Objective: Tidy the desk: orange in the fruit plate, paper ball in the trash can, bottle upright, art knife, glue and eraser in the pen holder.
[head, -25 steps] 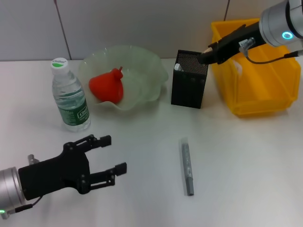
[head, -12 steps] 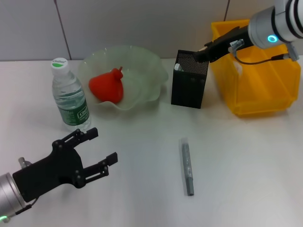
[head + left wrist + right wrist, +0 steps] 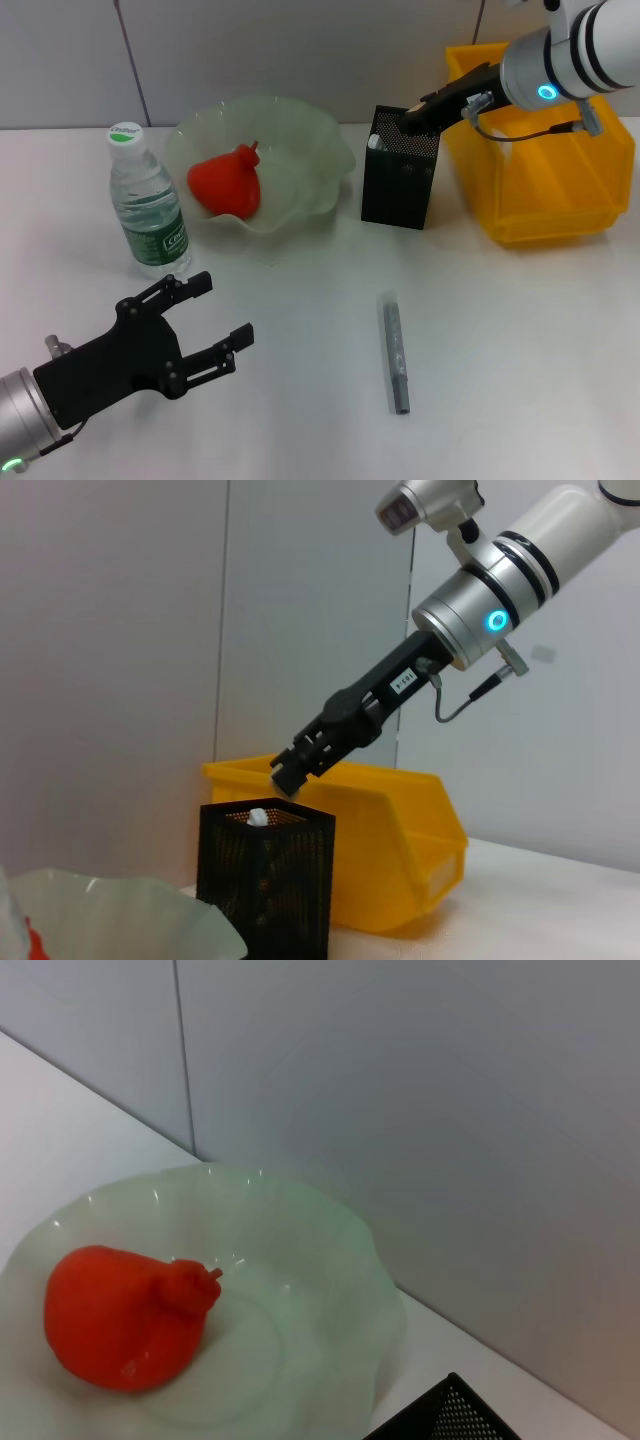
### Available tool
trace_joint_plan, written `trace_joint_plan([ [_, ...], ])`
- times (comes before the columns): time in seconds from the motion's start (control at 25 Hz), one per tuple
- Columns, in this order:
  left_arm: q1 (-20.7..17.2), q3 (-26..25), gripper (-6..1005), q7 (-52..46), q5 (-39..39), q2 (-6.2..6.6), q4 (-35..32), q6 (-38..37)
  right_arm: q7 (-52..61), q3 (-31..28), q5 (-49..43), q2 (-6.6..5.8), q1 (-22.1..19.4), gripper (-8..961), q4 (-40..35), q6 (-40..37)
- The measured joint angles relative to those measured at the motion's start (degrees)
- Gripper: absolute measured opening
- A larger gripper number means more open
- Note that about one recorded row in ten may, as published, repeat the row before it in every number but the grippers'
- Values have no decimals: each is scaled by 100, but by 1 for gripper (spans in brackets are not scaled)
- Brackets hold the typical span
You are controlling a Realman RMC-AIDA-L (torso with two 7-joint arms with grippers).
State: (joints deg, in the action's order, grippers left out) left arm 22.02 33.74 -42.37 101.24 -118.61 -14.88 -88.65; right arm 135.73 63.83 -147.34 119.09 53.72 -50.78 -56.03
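On the white desk, head view: left gripper hovers low near the front left edge, fingers spread wide, holding nothing. Bottle stands upright just behind it. Orange sits in the fruit plate. Right gripper hangs over the top rear rim of the pen holder; can't tell if its fingers are apart or together. Trash can stands beside the holder on the right. A grey stick-shaped item, prob. the art knife, lies flat on the desk in front of the holder.

Left wrist view: right gripper tip sits just above the pen holder, w/ something white showing at the holder's rim; trash can behind.

Right wrist view: orange in the fruit plate, corner of the pen holder at the edge.
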Motion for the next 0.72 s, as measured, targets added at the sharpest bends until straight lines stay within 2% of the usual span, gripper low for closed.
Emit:
trace_joint_plan([
  [0.72,6,-149,841,359,-302,-13,440,156,-3,24,19,9,68,464,268,220],
])
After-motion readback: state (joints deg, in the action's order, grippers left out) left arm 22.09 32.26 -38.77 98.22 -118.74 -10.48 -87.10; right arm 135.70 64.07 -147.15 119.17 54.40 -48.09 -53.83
